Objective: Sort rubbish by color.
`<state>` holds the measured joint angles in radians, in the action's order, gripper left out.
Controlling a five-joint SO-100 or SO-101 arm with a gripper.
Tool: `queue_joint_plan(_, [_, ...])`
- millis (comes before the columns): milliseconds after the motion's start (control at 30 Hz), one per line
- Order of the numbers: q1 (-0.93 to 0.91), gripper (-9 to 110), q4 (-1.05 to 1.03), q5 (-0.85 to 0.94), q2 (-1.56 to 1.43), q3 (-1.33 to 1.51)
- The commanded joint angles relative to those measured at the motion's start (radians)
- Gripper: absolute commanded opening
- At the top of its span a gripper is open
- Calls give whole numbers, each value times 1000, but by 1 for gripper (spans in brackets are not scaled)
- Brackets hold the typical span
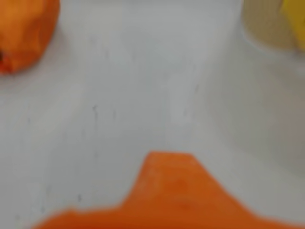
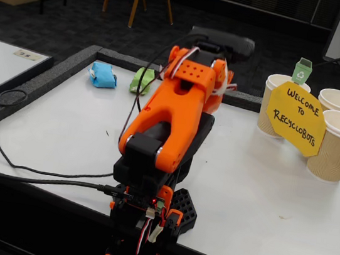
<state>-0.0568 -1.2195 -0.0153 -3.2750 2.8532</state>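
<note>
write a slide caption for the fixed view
Orange arm reaches across a white table toward blue wad and green wad, with three tagged cups and a yellow sign at right.

2 wads [image 2: 102, 75] left of arm [image 2: 171, 112], cups [image 2: 338, 146] right.

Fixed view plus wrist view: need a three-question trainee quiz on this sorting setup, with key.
1. True or false: in the fixed view the blue wad and the green wad lie on the table, outside any cup.
2. How many paper cups stand by the yellow sign? A) two B) three C) five
3. Fill in: in the wrist view the third wad, upper left, is ___.
Key: 1 true; 2 B; 3 orange.
</note>
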Motion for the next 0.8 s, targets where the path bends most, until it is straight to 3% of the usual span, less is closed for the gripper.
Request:
queue_joint_plan(0, [-14,0,35,-5,77,-207])
queue_joint_plan(300, [0,0,-58,-3,663,-695])
queue_joint_plan(500, [135,0,-268,-2,874,-1005])
queue_joint_plan(767, [304,0,-434,-2,1071,-1167])
